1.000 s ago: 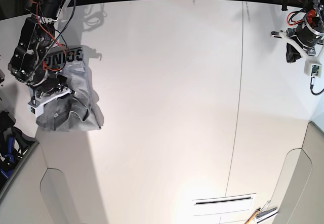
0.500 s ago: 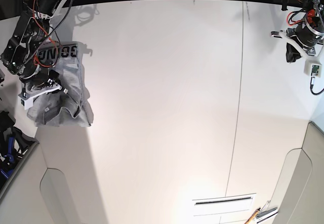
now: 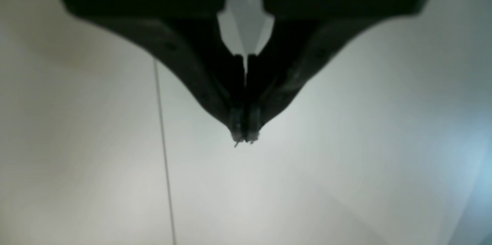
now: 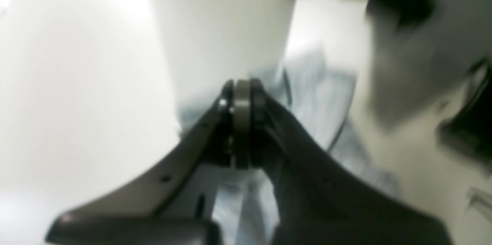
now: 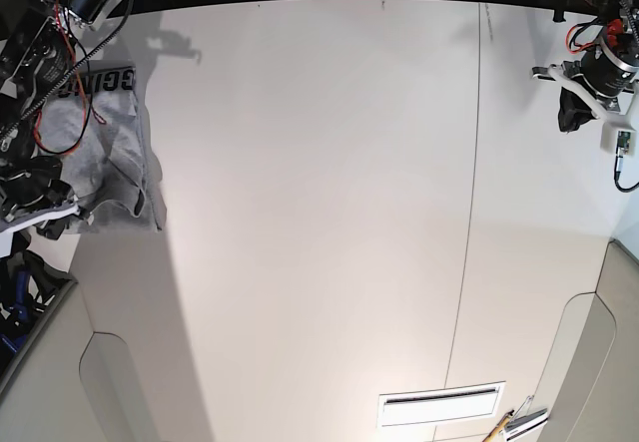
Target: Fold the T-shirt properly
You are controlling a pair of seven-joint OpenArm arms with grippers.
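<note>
The heather-grey T-shirt (image 5: 112,148) lies bunched at the table's far left edge, black block letters showing on its upper part. My right gripper (image 5: 48,213) hangs over the shirt's lower left corner, partly cut off by the frame edge. In the right wrist view that gripper (image 4: 241,88) is shut and empty above the T-shirt (image 4: 319,95), whose blurred cloth spreads beyond the fingertips. My left gripper (image 5: 577,111) hangs at the far right, well away from the shirt. Seen from the left wrist, it (image 3: 244,136) is shut with nothing in it, over bare table.
A thin seam (image 5: 469,213) runs down the white table on the right. A dark bin with blue items (image 5: 18,284) stands off the table's left edge. A slotted plate (image 5: 439,399) lies at the bottom right, and a small green board (image 5: 623,140) beside the left arm.
My right arm has pulled the T-shirt leftward and toward the table's left edge, flattening it somewhat. The left arm has stayed where it was.
</note>
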